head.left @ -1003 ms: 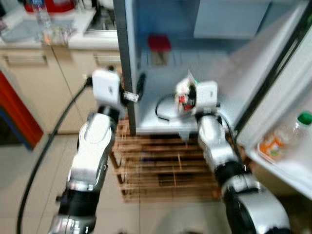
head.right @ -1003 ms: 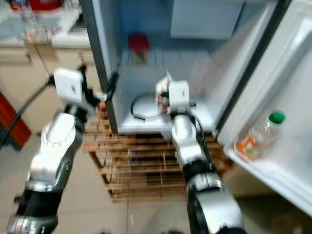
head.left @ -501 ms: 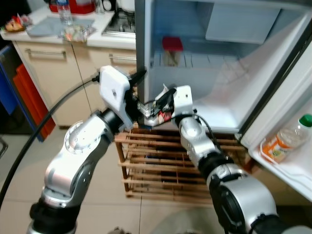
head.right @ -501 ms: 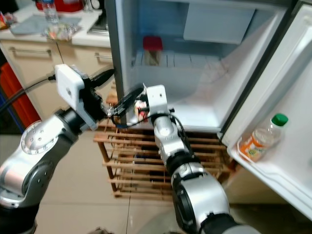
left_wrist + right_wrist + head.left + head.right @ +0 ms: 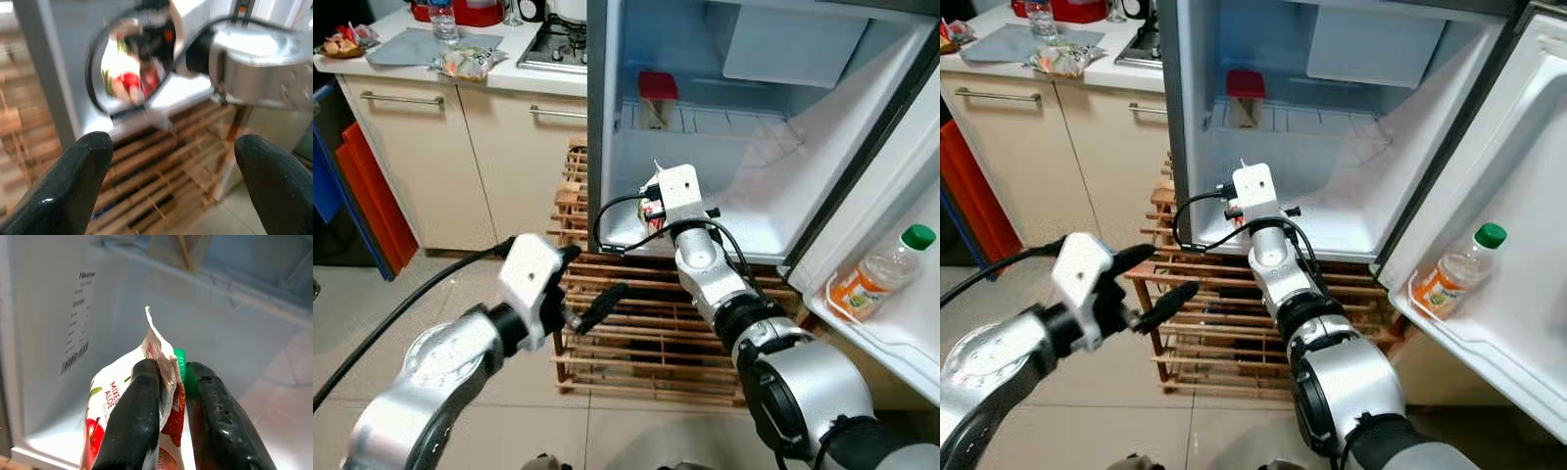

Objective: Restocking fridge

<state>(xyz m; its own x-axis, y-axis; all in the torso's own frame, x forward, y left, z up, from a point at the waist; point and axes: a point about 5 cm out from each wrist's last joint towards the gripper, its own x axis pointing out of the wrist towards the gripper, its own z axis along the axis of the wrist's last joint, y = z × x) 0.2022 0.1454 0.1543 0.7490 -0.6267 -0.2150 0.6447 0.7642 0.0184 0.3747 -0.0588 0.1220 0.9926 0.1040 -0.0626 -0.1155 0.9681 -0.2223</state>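
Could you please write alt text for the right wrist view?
The right gripper pinches the top of a white drink pouch with red fruit print and a green cap, held inside the open fridge above its white floor.

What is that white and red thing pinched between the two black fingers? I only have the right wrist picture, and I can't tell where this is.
Observer: It's a drink pouch, held by the right gripper at the open fridge's lower shelf.
Operator: Anything else in the fridge?
Observer: A red-lidded container on the wire shelf, and an orange bottle in the door.
Operator: And the other arm?
Observer: The left gripper hangs open before a wooden rack.
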